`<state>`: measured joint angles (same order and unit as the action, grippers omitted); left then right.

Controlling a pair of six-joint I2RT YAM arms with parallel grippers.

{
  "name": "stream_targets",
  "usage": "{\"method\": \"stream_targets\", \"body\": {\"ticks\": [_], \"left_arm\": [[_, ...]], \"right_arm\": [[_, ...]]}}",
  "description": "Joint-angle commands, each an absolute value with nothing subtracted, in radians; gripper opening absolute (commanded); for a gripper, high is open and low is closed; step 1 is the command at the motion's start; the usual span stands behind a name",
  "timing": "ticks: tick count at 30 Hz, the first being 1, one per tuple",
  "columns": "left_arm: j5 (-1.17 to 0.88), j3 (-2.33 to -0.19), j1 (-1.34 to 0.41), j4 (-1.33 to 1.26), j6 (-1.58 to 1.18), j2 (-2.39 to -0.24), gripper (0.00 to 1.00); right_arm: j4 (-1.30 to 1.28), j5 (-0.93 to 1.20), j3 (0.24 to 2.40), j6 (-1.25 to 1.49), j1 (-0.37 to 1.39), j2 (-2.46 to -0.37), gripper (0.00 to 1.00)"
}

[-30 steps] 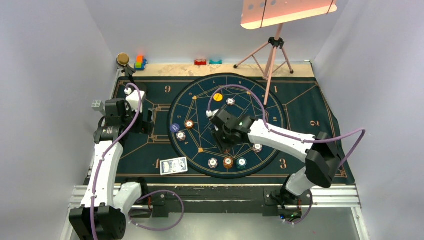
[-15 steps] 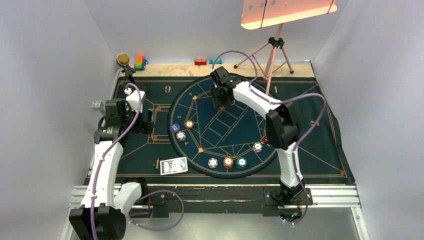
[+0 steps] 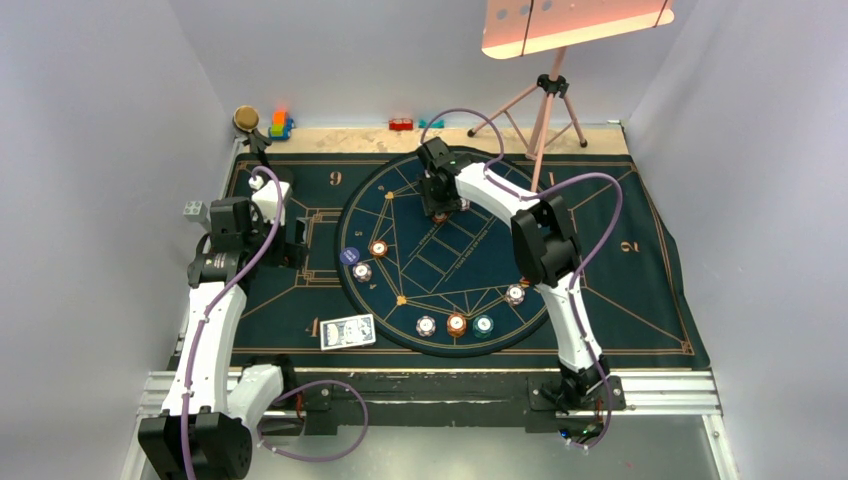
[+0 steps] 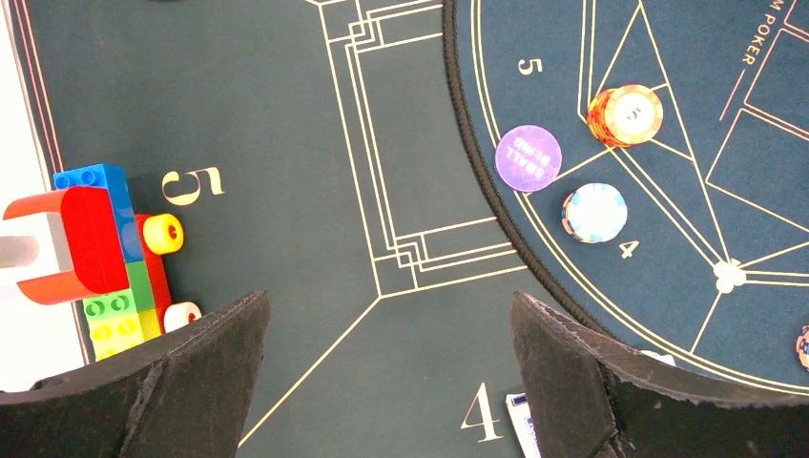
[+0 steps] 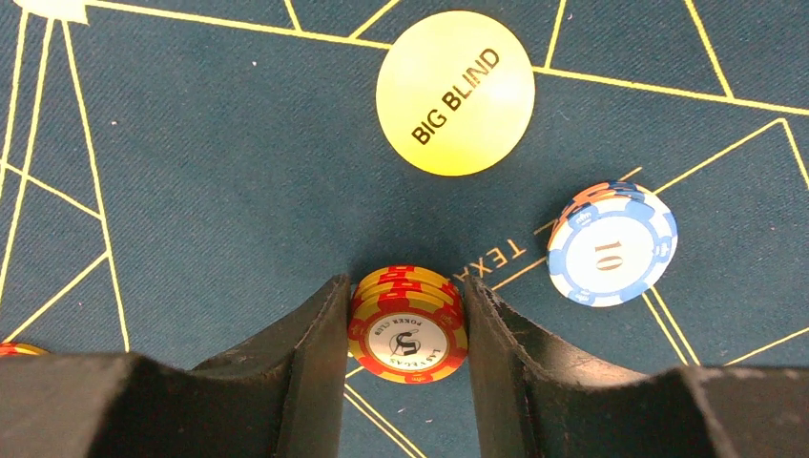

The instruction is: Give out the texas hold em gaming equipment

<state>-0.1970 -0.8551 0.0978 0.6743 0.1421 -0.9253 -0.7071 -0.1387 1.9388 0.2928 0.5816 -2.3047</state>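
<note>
Fingers (image 5: 315, 334) of right claw (image 5: 407, 296) pinch one orange stack (image 5: 407, 339) — one blue stack (image 5: 611, 246) beside.

The overhead camera sat high at the near side, looking down on the whole mat (image 3: 650, 290). The left wrist camera faced straight down from some height, between its own fingers (image 4: 181, 382), catching the purple disc (image 4: 528, 158) that the overhead view also showed. The right wrist camera hung very close over the chip stack (image 5: 407, 324) and yellow disc (image 5: 455, 93); overhead, the right arm (image 3: 495, 192) seemingly hid that spot.
</note>
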Motion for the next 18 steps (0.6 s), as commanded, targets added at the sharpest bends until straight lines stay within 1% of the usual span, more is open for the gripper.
{"method": "stream_targets", "body": {"ticks": [1,3,5,9,10,13,18], "left_arm": [[-0.197,-0.857,0.105,0.648,0.15,-0.912,1.0],[-0.197,-0.856,0.106,0.65,0.149,-0.911,1.0],[-0.197,-0.856,0.106,0.65,0.149,-0.91,1.0],[-0.198,-0.855,0.106,0.649,0.151,-0.911,1.0],[-0.199,-0.855,0.105,0.65,0.151,-0.91,1.0],[-0.198,-0.855,0.105,0.65,0.15,-0.909,1.0],[-0.198,-0.855,0.105,0.65,0.15,-0.907,1.0]], "right_arm": [[-0.679,-0.136,1.958,0.293,0.573,-2.31,0.18],[-0.68,-0.135,1.956,0.293,0.574,-2.316,0.24],[-0.679,-0.132,1.954,0.293,0.574,-2.319,0.34],[-0.681,-0.127,1.948,0.294,0.573,-2.304,0.63],[-0.68,-0.126,1.947,0.296,0.574,-2.294,0.67],[-0.681,-0.13,1.932,0.298,0.573,-2.246,0.71],[-0.697,-0.104,1.863,0.292,0.583,-2.091,0.71]]}}
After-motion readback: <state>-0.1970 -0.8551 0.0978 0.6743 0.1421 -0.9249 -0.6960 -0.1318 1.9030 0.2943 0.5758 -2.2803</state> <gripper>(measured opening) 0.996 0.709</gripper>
